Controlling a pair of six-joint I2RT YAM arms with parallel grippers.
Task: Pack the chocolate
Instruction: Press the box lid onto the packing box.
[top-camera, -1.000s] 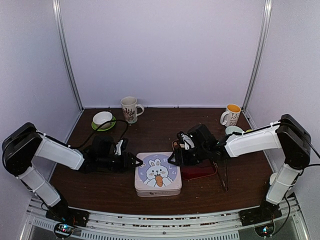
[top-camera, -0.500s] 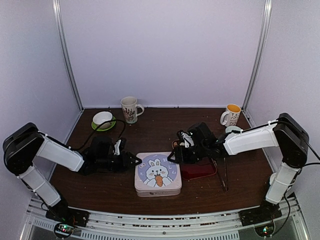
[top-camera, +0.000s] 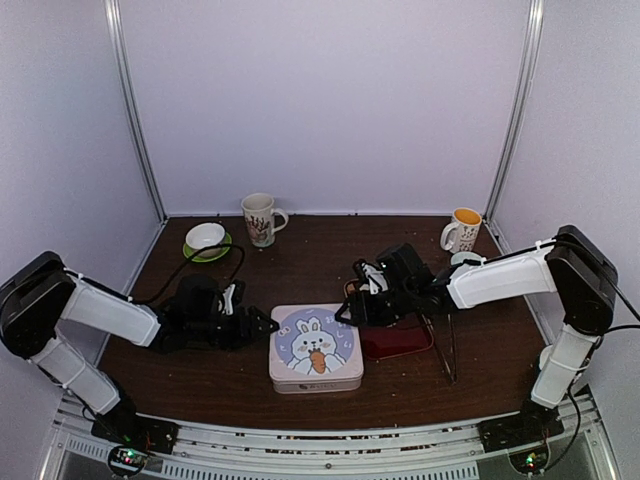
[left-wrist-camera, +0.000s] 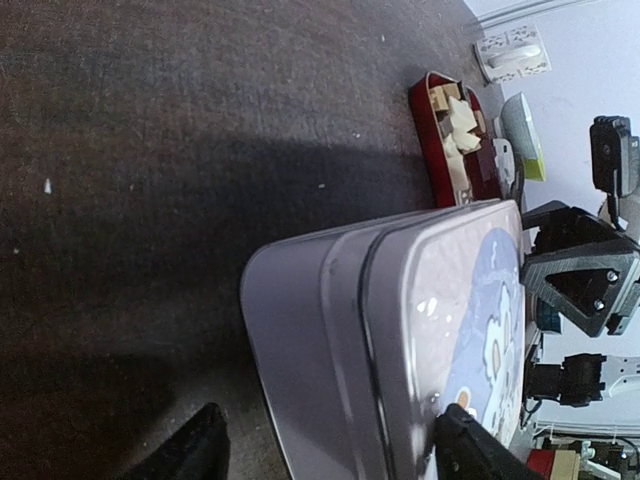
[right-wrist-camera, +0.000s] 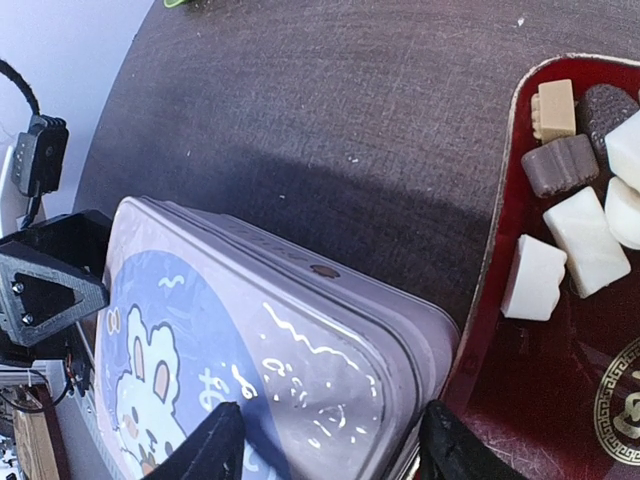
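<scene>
Left tool (left-wrist-camera: 330, 425): fingers spread. One matte black fingertip is off the wall of the pale lilac rounded-rectangular metal tin (top-camera: 316, 347). The other overlaps the lid's face near the tin's left end. I see no pinch on anything.

Right tool (right-wrist-camera: 330, 420): fingers apart, with the tin's far right corner between them. One tip lies over the printed lid and the other sits in the gap beside the tin. I cannot tell whether either tip touches metal.

The tin's lid is on, with a seam running round the wall. The lid is glossy and printed with a white rabbit holding a carrot on a blue disc.

The chocolate (right-wrist-camera: 588, 240) lies in the dark-red glossy rectangular tray (right-wrist-camera: 497, 250), just beside the tin's right side. Visible pieces are cream-white blocks with soft edges, a brown cube, a tan studded cube and one dark rough round. None is in the tin.

The dark brown tabletop (right-wrist-camera: 330, 100) has a fine woven-looking grain and scattered pale crumbs.
</scene>
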